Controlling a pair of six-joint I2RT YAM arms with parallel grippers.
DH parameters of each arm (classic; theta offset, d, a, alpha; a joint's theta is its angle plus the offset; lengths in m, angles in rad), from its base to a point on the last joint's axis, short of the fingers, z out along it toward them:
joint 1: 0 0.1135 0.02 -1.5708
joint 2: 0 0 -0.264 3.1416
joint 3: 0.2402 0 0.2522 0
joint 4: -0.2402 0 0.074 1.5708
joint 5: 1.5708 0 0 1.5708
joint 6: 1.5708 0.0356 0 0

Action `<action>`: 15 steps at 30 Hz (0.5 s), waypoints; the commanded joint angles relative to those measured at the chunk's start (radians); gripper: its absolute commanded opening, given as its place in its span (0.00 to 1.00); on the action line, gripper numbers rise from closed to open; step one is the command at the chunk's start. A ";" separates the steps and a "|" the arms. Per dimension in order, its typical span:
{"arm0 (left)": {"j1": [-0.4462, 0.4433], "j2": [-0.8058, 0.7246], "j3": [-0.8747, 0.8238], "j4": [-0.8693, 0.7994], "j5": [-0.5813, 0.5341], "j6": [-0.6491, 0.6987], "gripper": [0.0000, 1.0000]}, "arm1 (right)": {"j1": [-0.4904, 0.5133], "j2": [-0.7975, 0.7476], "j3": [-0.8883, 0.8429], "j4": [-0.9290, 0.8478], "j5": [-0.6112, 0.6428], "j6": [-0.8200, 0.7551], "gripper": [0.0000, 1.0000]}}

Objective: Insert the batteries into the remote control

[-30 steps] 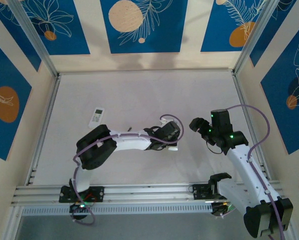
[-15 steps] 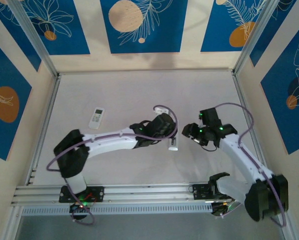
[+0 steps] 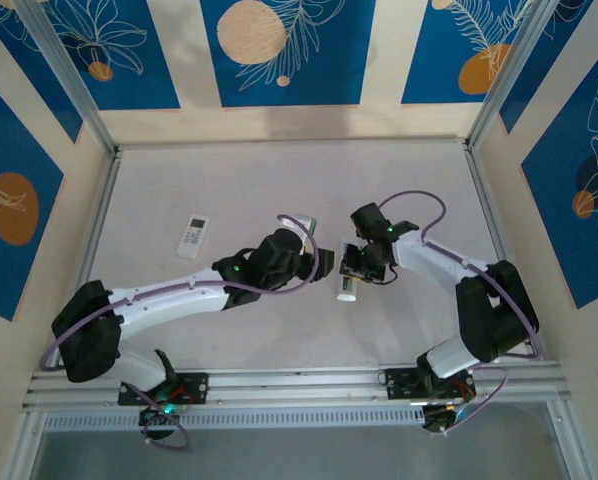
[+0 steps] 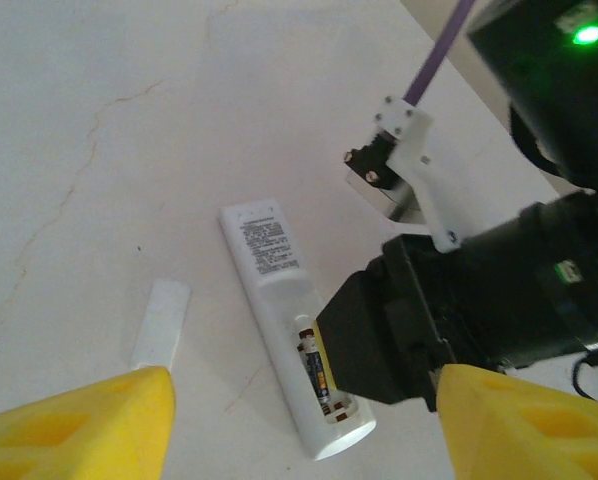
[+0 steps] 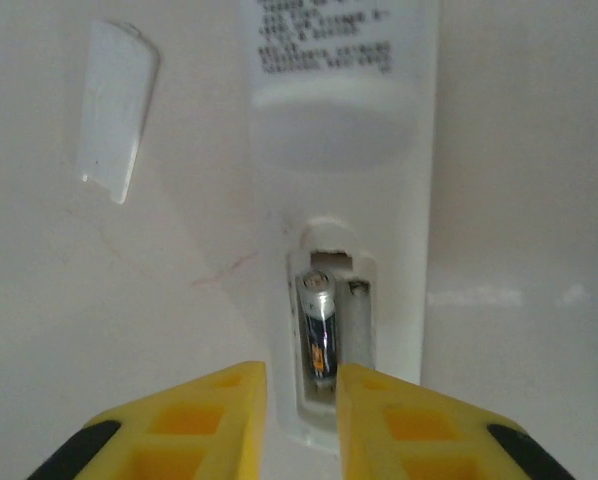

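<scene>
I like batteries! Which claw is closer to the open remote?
Right. The right claw is over the open remote, at its battery slot; the left claw is off to its side.

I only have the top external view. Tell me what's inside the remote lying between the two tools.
Observer: In the right wrist view the remote has its compartment open, one battery in one slot, the other slot bare.
Operator: Locate the cover.
Observer: The cover lies flat on the table beside the remote, not touching it.
Operator: Report the left tool.
Observer: Its fingers stand wide apart, gripping nothing.
</scene>
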 commanded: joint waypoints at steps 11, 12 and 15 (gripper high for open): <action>0.011 -0.006 -0.018 0.045 0.009 0.006 0.75 | 0.032 0.073 0.031 -0.004 0.064 -0.003 0.19; 0.012 -0.002 -0.015 0.048 0.011 0.003 0.76 | 0.033 0.078 0.030 -0.006 0.070 -0.001 0.18; 0.013 0.009 -0.008 0.048 0.018 -0.005 0.77 | 0.039 0.092 0.031 -0.007 0.081 0.001 0.15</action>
